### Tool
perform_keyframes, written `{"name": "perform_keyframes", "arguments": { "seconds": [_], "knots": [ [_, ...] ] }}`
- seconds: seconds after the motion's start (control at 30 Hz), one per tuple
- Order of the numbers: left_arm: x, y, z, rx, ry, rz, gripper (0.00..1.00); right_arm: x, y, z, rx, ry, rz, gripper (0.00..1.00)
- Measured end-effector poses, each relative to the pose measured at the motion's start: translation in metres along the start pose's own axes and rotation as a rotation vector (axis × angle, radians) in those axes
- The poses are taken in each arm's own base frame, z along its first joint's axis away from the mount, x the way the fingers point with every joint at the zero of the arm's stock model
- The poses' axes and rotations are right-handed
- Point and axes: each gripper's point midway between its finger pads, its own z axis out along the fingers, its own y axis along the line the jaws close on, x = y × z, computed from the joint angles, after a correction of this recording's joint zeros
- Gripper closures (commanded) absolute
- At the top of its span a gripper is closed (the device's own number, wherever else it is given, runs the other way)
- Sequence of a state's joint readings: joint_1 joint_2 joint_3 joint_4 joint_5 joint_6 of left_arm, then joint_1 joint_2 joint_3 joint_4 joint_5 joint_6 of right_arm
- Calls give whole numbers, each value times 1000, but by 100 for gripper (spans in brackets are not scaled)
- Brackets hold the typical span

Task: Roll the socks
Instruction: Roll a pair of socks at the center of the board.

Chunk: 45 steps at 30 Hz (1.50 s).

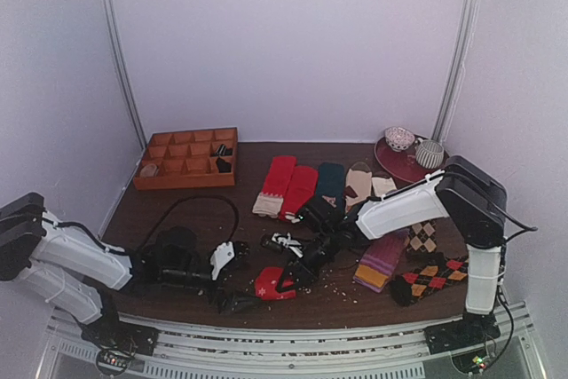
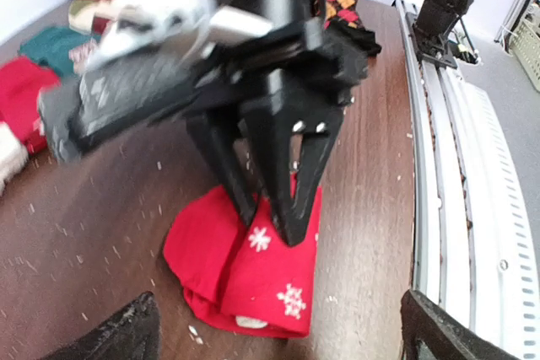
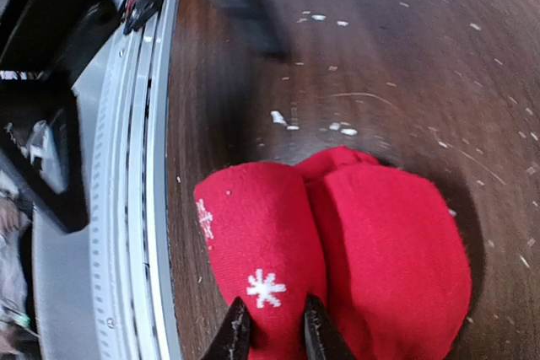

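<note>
Plainly, the right jaws pinch a fold of the socks [image 3: 371, 250].

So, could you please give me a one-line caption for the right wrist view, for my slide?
The right gripper pinches the rolled red snowflake socks on a dark wooden table.

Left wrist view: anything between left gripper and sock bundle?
Only bare, crumb-flecked table between the open left gripper and the sock bundle, shown in left wrist view.
</note>
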<state>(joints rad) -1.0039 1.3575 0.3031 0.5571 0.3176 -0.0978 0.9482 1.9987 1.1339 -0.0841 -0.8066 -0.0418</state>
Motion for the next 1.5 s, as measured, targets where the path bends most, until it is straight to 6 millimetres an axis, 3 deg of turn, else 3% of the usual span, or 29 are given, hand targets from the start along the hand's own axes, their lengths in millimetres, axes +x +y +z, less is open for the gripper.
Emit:
{"name": "perform_keyframes", "arguments": {
  "seconds": [0.27,0.3,0.53,0.63,0.73,0.77,0.83,1.0,1.2,1.5],
  "knots": [
    [-28,-16,17,60,-57,120,21,0,-5,-1,-52,12,139,82],
    [-19,-22,28,88,-29,129,25,0,-5,-1,-61,13,153,82],
    [11,-22,46,105,49,111,38,0,-8,-2,-60,11,159,82],
    [8,-20,48,94,38,112,45,1,-8,-2,-61,10,160,82],
    [8,-16,48,74,34,106,59,1,-8,-2,-64,10,161,82],
    [7,-14,48,64,30,104,57,1,-8,-2,-65,10,161,82],
    [8,-11,47,42,26,98,39,1,-8,-2,-67,9,162,82],
    [17,-5,25,-34,8,72,29,1,-9,-2,-71,7,164,82],
    [17,2,15,-89,-9,71,33,1,-9,-2,-81,8,167,83],
    [28,0,30,-57,18,61,40,2,-9,-2,-91,4,176,83]
  ]
}}
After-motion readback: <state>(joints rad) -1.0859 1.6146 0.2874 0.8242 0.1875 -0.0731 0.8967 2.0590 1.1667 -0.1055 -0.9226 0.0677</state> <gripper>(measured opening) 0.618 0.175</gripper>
